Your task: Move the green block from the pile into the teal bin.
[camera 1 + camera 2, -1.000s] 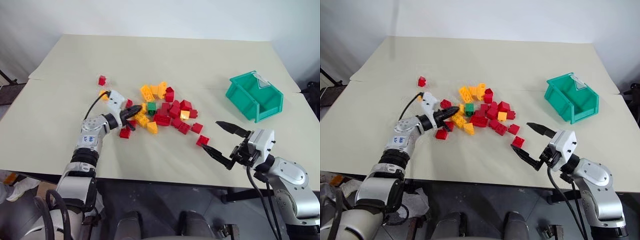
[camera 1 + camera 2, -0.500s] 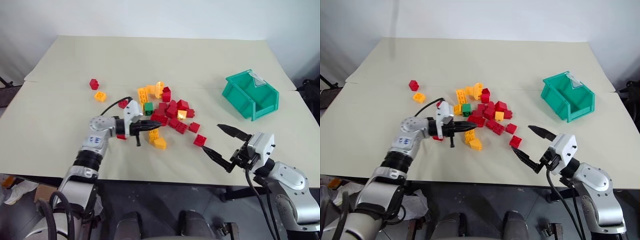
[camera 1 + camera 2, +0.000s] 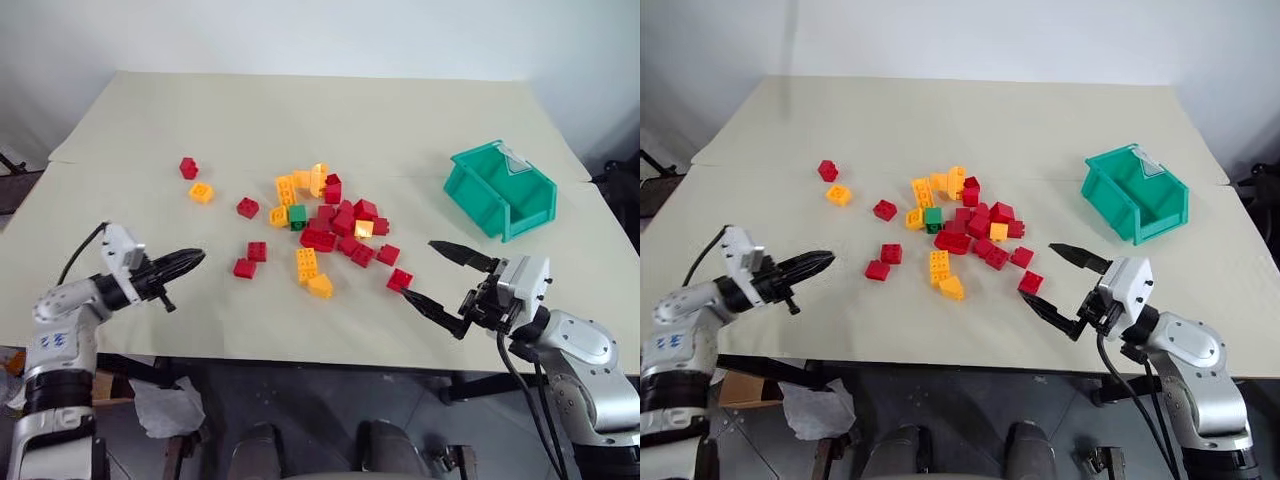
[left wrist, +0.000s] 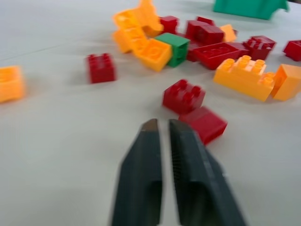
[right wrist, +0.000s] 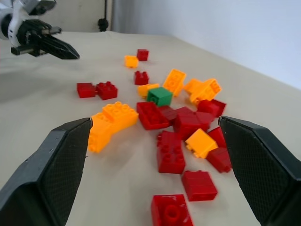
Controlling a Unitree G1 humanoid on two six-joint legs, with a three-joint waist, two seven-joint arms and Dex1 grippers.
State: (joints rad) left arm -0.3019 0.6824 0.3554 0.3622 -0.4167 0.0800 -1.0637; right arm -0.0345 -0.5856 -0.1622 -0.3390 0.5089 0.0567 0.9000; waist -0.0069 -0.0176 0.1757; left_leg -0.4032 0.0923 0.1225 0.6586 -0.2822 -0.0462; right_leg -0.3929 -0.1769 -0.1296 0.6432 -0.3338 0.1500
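Note:
The green block (image 3: pixel 298 214) lies at the near-left edge of the pile (image 3: pixel 335 222) of red and yellow-orange bricks, touching an orange brick, and it is also visible from the left wrist (image 4: pixel 174 44) and the right wrist (image 5: pixel 160 95). The teal bin (image 3: pixel 470 186) stands at the right, its side wall facing the pile. My left gripper (image 3: pixel 192 258) hovers well left of the pile near the table's front, pointing toward it. Its fingers (image 4: pixel 148 155) are almost together and hold nothing. My right gripper (image 3: pixel 418 269) stands wide open in front of the bin, beside a red brick (image 3: pixel 401 279).
A lone red brick (image 3: pixel 187 167) and an orange brick (image 3: pixel 201 192) lie far left of the pile. Two red bricks (image 3: pixel 250 260) and two orange ones (image 3: pixel 312 273) are scattered in front of it. The table's front edge (image 3: pixel 250 345) runs close under both grippers.
My left arm has swung out of the pile, back and to the left, leaving a few bricks pushed loose in front of it. The right arm has stayed where it was.

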